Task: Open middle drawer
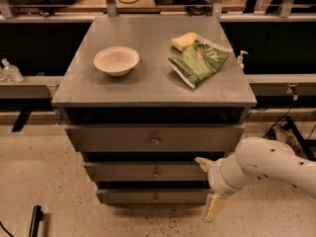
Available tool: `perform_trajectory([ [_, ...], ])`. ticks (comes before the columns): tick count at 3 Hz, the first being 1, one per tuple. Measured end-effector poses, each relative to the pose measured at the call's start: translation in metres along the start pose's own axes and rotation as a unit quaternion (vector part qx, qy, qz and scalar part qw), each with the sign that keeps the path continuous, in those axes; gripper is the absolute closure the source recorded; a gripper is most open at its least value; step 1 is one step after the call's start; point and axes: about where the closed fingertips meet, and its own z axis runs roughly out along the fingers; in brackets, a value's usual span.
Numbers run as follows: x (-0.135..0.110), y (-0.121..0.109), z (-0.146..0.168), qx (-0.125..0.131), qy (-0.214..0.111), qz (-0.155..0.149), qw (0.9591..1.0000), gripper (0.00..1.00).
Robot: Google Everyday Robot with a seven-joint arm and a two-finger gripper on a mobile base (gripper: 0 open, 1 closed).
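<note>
Warm, rather dim light is cast from above. The cabinet top (148, 85) is lit most, and dark shadow is seen in the gaps above the drawer fronts. The gripper (209, 185), fingers spread at the right end of the middle drawer (148, 172), is palely lit.

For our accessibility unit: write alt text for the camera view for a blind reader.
The gripper, open, hovers by the right end of the closed middle drawer of a grey cabinet; a bowl and green bag sit on top.
</note>
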Motion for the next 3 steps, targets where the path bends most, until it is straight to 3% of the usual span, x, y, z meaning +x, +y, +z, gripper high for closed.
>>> perform_trajectory([
  [1, 0.017, 0.002, 0.033, -0.023, 0.020, -0.019, 0.9994, 0.00],
  [3, 0.044, -0.005, 0.089, -0.021, 0.017, -0.046, 0.9986, 0.00],
])
